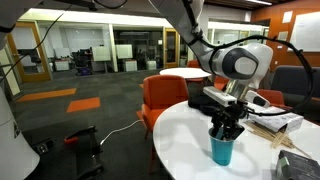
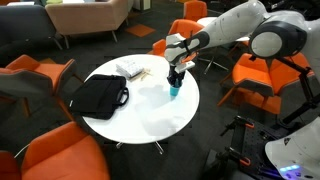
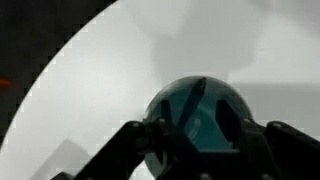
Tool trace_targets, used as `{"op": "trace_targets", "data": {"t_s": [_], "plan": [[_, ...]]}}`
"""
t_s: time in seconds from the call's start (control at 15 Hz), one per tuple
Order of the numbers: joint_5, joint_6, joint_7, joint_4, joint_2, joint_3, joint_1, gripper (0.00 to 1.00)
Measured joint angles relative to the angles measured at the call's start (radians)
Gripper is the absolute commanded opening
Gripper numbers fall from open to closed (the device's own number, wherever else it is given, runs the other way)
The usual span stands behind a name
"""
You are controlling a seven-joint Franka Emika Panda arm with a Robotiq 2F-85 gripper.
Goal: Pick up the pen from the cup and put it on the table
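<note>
The teal-blue cup (image 1: 222, 152) stands upright on the large round white table (image 1: 185, 140), seen in both exterior views (image 2: 175, 92) (image 2: 150, 118). In the wrist view I look straight down into the cup (image 3: 175, 108), with the table (image 3: 90, 70) around it. The pen (image 3: 194, 102) is a thin dark stick leaning inside it. My gripper (image 1: 225, 130) (image 2: 176, 80) hangs directly over the cup's mouth, fingertips at or just inside the rim. Its fingers (image 3: 195, 130) are apart on either side of the pen and hold nothing.
A black bag (image 2: 98, 96) lies on the table, with papers and a box (image 2: 132, 70) (image 1: 268, 122) at its far edge; they also show behind the cup. Orange chairs (image 2: 55, 150) ring the table. A smaller round white table (image 1: 185, 73) stands behind.
</note>
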Motion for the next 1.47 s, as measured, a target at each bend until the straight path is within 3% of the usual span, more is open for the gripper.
{"op": "trace_targets", "data": {"t_s": [0.13,0.27,0.33,0.53,0.87,1.13,1.47], "plan": [[0.0,-0.014,0.007,0.005,0.008,0.0,-0.002,0.46],[0.0,-0.028,0.009,0.013,0.014,-0.001,-0.007,0.37],[0.0,-0.035,0.01,0.016,0.017,-0.002,-0.009,0.18],[0.0,-0.048,0.023,0.024,0.02,-0.005,-0.016,0.0],[0.0,-0.068,0.026,0.046,0.02,-0.013,-0.025,0.01],[0.0,-0.162,0.026,0.094,0.012,-0.015,-0.033,0.01],[0.0,-0.201,0.047,0.09,-0.059,-0.014,-0.024,0.01]]}}
